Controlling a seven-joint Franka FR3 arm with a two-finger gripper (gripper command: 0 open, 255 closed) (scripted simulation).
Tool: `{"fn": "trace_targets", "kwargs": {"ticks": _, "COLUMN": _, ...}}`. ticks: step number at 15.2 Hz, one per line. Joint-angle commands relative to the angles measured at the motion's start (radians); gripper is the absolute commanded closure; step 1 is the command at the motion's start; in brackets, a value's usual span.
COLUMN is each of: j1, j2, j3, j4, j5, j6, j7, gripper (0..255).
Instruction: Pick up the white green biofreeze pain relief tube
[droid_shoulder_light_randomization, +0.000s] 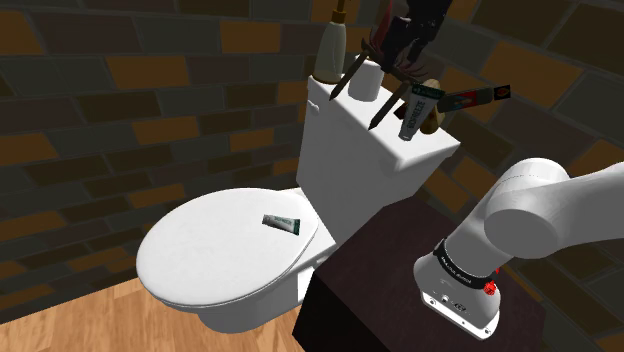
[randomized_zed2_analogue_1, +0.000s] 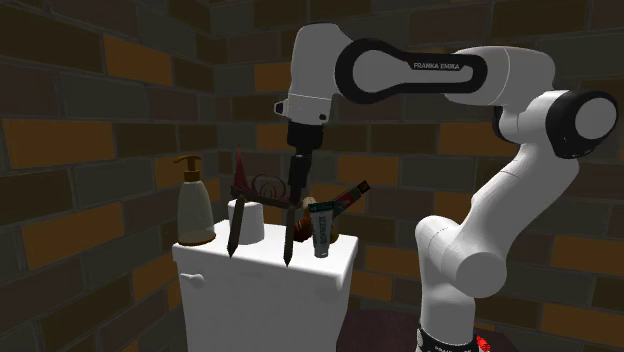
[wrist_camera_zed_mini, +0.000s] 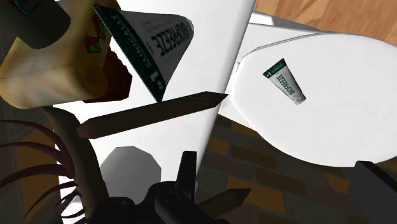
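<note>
Standing on its narrow end near the corner of the toilet tank (droid_shoulder_light_randomization: 350, 160), the Biofreeze tube (droid_shoulder_light_randomization: 418, 110) is the one I judge to be mine, since it is the nearer; my pincer (randomized_zed2_analogue_1: 299, 160) hangs above the tank, close over the clutter, and whether it is apart or together I cannot tell; a second tube (droid_shoulder_light_randomization: 283, 222) of the same look lies flat on the toilet lid (droid_shoulder_light_randomization: 220, 250), well apart, so taking the wrong one is the first risk; the next is tipping, because the standing tube rests on a small footing by the tank's edge and a glancing touch could send it off; dark pointed sticks (randomized_zed2_analogue_1: 232, 220), a white cup (randomized_zed2_analogue_1: 247, 220), a soap bottle (randomized_zed2_analogue_1: 195, 210) and a red-and-black tube (droid_shoulder_light_randomization: 480, 97) crowd it, so a careless descent may knock those instead; the tube itself is white with a dark green band at its wide upper end and lettering down its body, tapering downward; likely soft and slippery.
</note>
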Motion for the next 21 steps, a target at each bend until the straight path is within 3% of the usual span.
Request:
{"fn": "trace_targets", "kwargs": {"ticks": 1, "j1": 0.000, "j2": 0.000, "j3": 0.000, "j4": 0.000, "j5": 0.000, "j6": 0.000, "j7": 0.000, "gripper": 0}}
{"fn": "trace_targets", "kwargs": {"ticks": 8, "j1": 0.035, "j2": -0.004, "j3": -0.244, "j4": -0.039, "j5": -0.076, "j6": -0.022, "j7": -0.418, "gripper": 0}}
{"fn": "trace_targets", "kwargs": {"ticks": 18, "j1": 0.030, "j2": -0.019, "j3": -0.259, "j4": -0.150, "j5": -0.090, "j6": 0.073, "j7": -0.413, "gripper": 0}}
{"fn": "trace_targets", "kwargs": {"ticks": 19, "j1": 0.030, "j2": -0.018, "j3": -0.258, "j4": -0.148, "j5": -0.090, "j6": 0.072, "j7": -0.413, "gripper": 255}}
{"fn": "trace_targets", "kwargs": {"ticks": 21, "j1": 0.030, "j2": -0.019, "j3": -0.258, "j4": -0.148, "j5": -0.090, "j6": 0.072, "j7": -0.412, "gripper": 255}}
